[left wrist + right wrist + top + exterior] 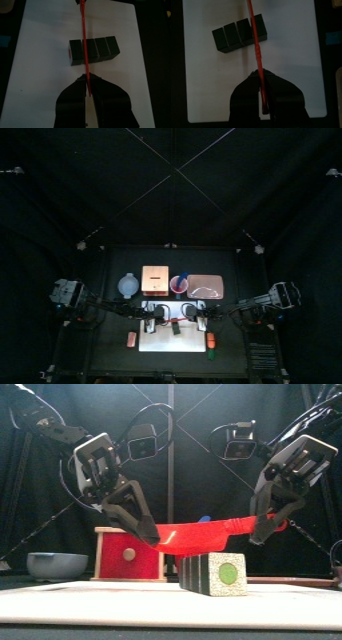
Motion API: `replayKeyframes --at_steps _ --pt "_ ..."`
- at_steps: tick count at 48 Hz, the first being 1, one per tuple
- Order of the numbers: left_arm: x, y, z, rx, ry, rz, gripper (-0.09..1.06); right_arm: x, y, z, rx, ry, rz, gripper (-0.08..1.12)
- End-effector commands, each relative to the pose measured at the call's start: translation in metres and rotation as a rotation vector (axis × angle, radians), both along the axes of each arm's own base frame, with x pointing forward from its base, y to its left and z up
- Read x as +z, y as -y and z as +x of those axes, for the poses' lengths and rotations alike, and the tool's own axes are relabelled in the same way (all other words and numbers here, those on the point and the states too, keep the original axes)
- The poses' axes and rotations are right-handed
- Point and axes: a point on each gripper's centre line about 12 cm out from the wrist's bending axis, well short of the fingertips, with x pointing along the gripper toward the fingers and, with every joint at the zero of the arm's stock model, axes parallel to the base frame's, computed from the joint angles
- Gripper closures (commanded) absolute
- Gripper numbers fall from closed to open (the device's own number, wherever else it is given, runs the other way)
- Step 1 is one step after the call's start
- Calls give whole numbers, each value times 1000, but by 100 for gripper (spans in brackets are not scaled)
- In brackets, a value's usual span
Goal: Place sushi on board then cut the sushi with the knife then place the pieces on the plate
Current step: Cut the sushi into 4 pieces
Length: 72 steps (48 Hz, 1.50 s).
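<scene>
Left gripper [150,535] and right gripper [265,533] each clamp one end of the red toy knife [207,535], holding it roughly level just over the sushi roll [217,574] on the white cutting board [80,598]. Held at both ends, the blade can press down evenly between two blocks.

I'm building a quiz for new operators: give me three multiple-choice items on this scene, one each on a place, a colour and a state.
1. Where does the sushi roll stand? A. on the white board B. in the bowl C. on the pink tray
2. What colour is the knife? A. blue B. red C. yellow
3. How is the knife held? A. by one gripper B. by both grippers C. by neither
Answers: 1A, it stands on the board. 2B, its blade shows red. 3B, the left gripper and right gripper each clamp an end.
</scene>
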Motion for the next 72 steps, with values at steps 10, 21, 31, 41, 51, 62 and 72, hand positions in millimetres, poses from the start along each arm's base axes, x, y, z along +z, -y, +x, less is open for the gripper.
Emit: replayKeyframes --at_steps 10,21,31,41,51,62,72 --pt "10 11 6 -23 35 -7 50 6 4 5 -19 15 5 66" --pt "10 11 6 -23 30 -7 50 5 4 5 -18 14 3 66" --pt "9 11 6 -23 28 -9 50 4 4 5 -19 9 4 66" --pt "11 14 7 -31 33 -8 50 3 4 5 -19 8 4 66" --pt "10 16 7 -36 31 -7 50 2 4 5 -19 5 4 66" --pt "7 16 7 -37 23 -4 50 0 4 5 -21 -3 3 66" --pt "2 14 8 -31 12 -2 50 -5 5 6 -23 -20 3 66"
